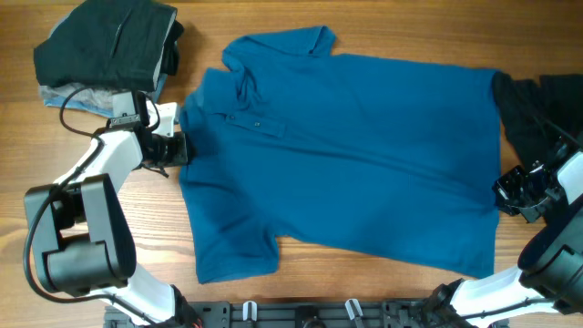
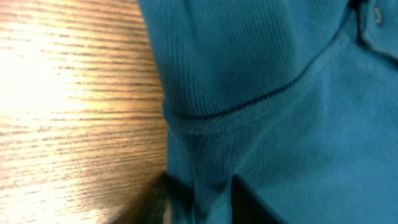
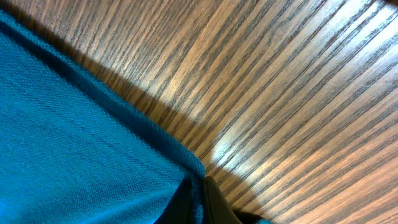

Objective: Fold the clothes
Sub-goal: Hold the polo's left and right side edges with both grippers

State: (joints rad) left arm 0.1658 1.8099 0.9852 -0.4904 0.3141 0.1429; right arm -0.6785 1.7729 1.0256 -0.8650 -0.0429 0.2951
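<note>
the blue polo shirt (image 1: 364,155) lies spread flat across the middle of the table (image 1: 155,228), collar toward the left arm, laid out for a first fold. the right gripper (image 3: 199,208) is pressed together on its hem edge, probably to lift that side. the left gripper (image 1: 180,148) straddles a ridge of shoulder fabric; whether it pinches cannot be told. the dark stacked garments (image 1: 109,46) sit apart.

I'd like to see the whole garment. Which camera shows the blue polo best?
Overhead: the blue polo lies spread flat, collar and both sleeves visible. The left wrist view shows only a close-up seam; the right wrist view, just a hem corner.
</note>
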